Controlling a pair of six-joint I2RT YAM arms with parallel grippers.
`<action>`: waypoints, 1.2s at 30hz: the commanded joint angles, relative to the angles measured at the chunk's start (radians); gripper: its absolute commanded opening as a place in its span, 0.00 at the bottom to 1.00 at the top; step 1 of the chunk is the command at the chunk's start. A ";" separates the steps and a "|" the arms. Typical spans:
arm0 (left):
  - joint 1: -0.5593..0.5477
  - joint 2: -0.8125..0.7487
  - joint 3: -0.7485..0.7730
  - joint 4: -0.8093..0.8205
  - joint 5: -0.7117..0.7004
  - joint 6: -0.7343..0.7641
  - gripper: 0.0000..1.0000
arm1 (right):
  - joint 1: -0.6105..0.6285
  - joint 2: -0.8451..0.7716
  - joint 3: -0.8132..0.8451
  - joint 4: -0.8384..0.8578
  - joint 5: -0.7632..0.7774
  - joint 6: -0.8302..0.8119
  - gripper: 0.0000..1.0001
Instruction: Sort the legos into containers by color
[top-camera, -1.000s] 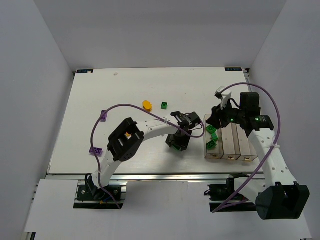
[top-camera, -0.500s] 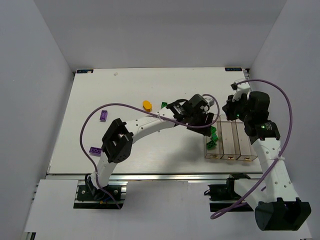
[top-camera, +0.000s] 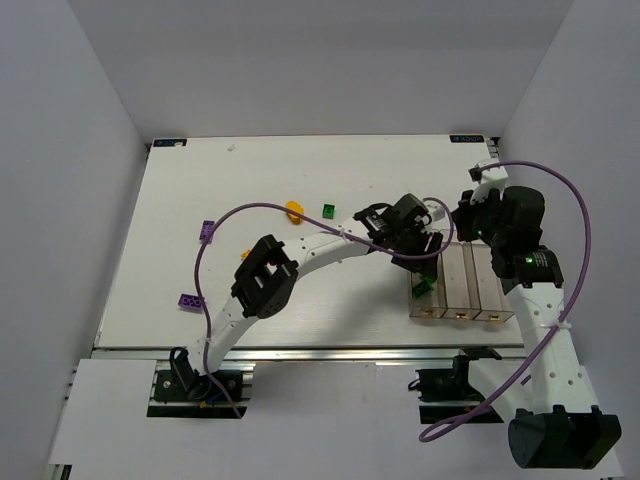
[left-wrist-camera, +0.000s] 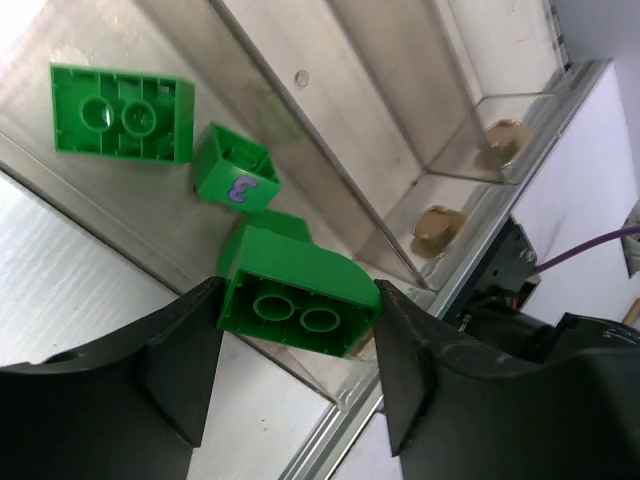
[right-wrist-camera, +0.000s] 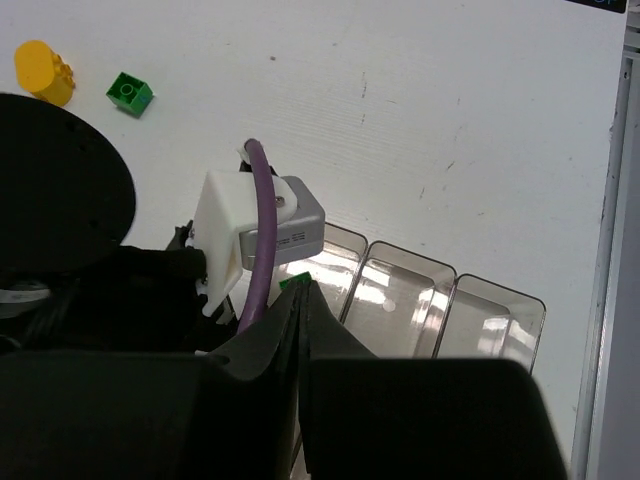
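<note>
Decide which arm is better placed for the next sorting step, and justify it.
Left. Its pincer grips a rounded green plastic brick over the clear plastic bin already holding green bricks; the right pincer is shut, holding no brick.

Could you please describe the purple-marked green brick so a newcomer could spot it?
Find the row of three clear plastic bins at the right of the white table; the leftmost holds green bricks. It is the smallest cube there, alone bearing a purple mark.
</note>
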 joint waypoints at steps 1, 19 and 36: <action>-0.001 -0.024 0.043 -0.001 0.033 0.007 0.69 | -0.007 -0.015 -0.004 0.047 0.007 0.009 0.00; 0.027 -0.167 -0.017 0.024 -0.078 -0.031 0.55 | -0.009 -0.034 0.019 0.059 -0.191 -0.043 0.22; 0.217 -0.704 -0.675 -0.052 -0.399 -0.121 0.50 | 0.063 0.329 0.117 0.121 -0.443 -0.022 0.37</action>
